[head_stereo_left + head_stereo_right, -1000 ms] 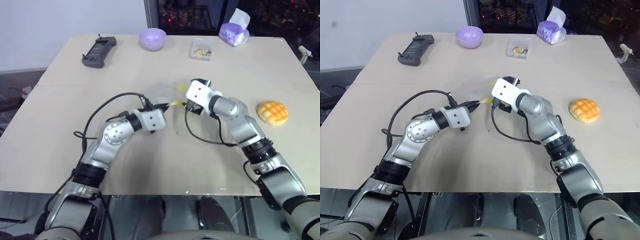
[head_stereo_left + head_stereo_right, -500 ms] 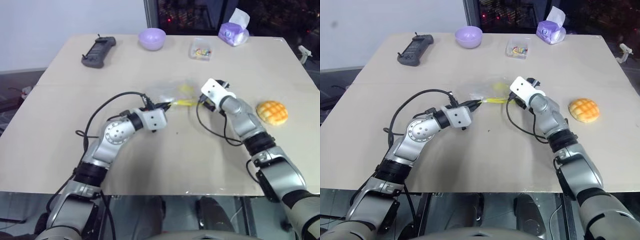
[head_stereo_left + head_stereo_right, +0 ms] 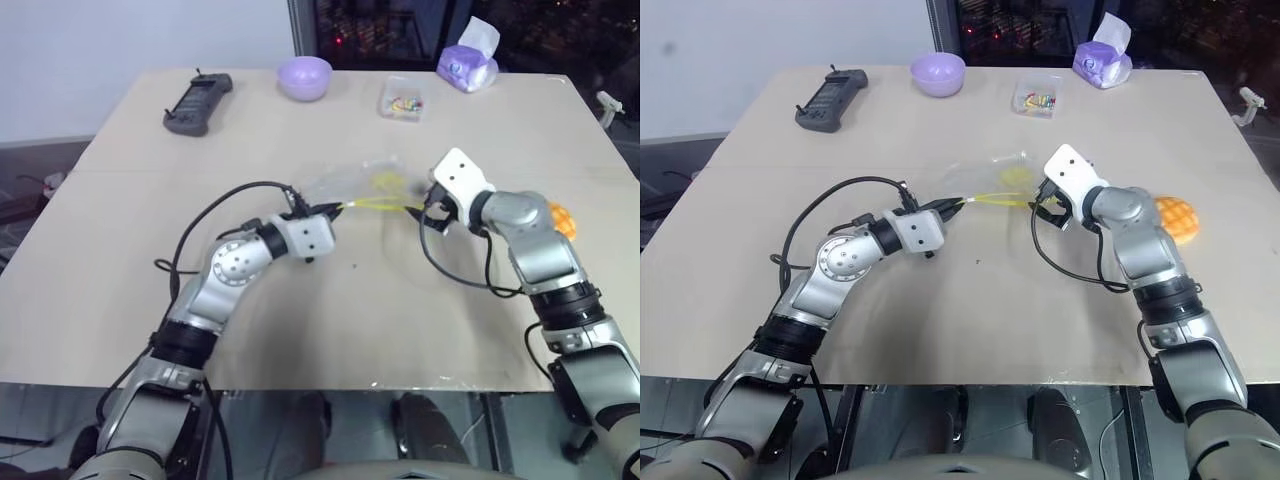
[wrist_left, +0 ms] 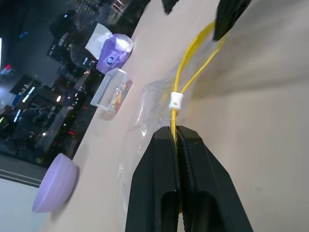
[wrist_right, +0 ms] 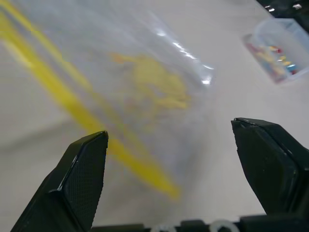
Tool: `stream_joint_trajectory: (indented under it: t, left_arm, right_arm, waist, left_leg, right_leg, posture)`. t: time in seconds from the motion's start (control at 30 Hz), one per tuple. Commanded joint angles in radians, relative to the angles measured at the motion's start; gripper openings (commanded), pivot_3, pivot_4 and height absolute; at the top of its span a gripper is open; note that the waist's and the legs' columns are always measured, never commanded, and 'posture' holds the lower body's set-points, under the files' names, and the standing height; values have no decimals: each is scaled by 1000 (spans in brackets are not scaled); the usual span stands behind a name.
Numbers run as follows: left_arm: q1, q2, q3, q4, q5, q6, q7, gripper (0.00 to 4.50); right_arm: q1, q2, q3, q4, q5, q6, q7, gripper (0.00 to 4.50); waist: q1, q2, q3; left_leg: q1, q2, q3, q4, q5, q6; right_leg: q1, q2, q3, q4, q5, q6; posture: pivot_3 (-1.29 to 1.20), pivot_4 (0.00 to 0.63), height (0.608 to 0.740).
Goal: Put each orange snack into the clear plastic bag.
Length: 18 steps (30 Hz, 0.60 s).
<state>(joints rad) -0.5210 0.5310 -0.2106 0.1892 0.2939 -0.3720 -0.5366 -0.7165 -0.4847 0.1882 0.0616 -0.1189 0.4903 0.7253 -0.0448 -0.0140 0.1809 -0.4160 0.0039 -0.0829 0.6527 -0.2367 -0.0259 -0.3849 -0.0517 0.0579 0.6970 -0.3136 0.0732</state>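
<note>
Nearest of all, the left gripper (image 3: 338, 209) reaches in over the middle of the pale worktop (image 3: 330, 320), its black jaws pressed tight together on one end of the yellow sealing strip of the clear plastic bag (image 3: 362, 181). In the left wrist view the strip runs out from between the closed fingers (image 4: 159, 193), past a small white slider (image 4: 176, 99), and splits into two yellow lines.

The bag lies crinkled on the worktop between the two arms, its yellowish patch showing through the film and its strip stretched across toward the right arm.

The right gripper (image 3: 428, 208) sits at the other end of that strip, just beside the bag. Its jaws stand wide apart: in the right wrist view the two black fingers (image 5: 79, 179) are at opposite edges with the bag and the blurred yellow strip spread between them. They are not closed on anything, and whether a fingertip touches the film I cannot tell.

The orange snack (image 3: 1177, 216) rests on the worktop just behind the right forearm, partly hidden by it and outside the bag.

Along the far edge of the worktop sit a dark handheld controller (image 3: 198, 101), a purple bowl (image 3: 305, 76), a small clear box (image 3: 403, 99) of colourful bits and a purple tissue pack (image 3: 467, 65).
</note>
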Motion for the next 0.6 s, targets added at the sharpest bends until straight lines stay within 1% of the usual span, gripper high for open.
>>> stream_joint_trajectory:
  t: [0.03,0.07,0.13,0.23,0.3,0.37,0.4,0.47,0.5,0.6]
  left_arm:
    - [-29,-12,-5,2,3,-32,15,0]
    - [-33,-19,-7,8,2,-35,16,0]
    - [-39,-27,-10,18,0,-41,17,0]
    - [-55,-40,-16,39,4,-52,20,0]
    - [-72,-45,-18,60,5,-60,23,0]
    - [-82,-46,-20,75,4,-69,26,0]
    - [-84,-46,-20,79,1,-72,26,0]
    - [-84,-46,-22,79,-2,-76,26,0]
    - [-83,-46,-23,75,-4,-77,24,0]
    - [-82,-47,-24,63,-8,-76,19,0]
  right_arm:
    - [30,1,-122,-121,138,128,35,4435]
    - [42,27,-193,-135,210,197,25,4435]
    - [53,67,-278,-145,297,294,-6,4435]
    - [81,127,-340,-183,395,384,-34,3685]
    - [97,166,-359,-210,446,426,-56,2690]
    - [100,183,-352,-222,465,440,-78,1740]
    - [97,193,-343,-216,470,439,-92,1148]
    - [90,206,-330,-195,473,427,-112,317]
    - [80,214,-333,-176,475,421,-127,21]
    - [59,224,-341,-129,483,410,-156,21]
  waist:
    - [3,0,0]
    - [4,0,0]
    - [4,0,0]
    - [4,0,0]
    - [2,0,0]
    - [-1,0,0]
    - [-1,0,0]
    - [0,0,0]
    - [0,0,0]
    - [1,0,0]
  left_leg:
    - [0,0,0,0,0,0]
    - [0,0,-1,0,0,0]
    - [0,0,-1,0,0,0]
    - [0,-1,-1,1,0,0]
    - [0,-1,-2,1,0,0]
    - [0,0,-2,1,0,0]
    - [0,-1,-2,1,0,0]
    - [1,-1,-2,1,0,0]
    - [1,-1,-2,1,0,0]
    - [1,-1,-2,1,0,0]
  right_leg:
    - [0,0,0,0,0,0]
    - [1,0,-1,-1,0,0]
    - [2,0,-1,-1,0,0]
    - [3,-1,-2,-1,0,0]
    - [3,-1,-2,-1,0,0]
    - [3,0,-2,0,0,0]
    - [3,0,-2,0,0,0]
    - [3,-1,-2,-1,0,0]
    - [3,-1,-2,-1,0,0]
    - [3,0,-2,0,0,0]
  posture:
    - [0,150,740]
    - [0,150,740]
    - [0,150,740]
    - [0,150,740]
    - [0,150,740]
    - [0,150,740]
    - [0,150,740]
    - [0,150,740]
    - [0,150,740]
    - [0,150,740]
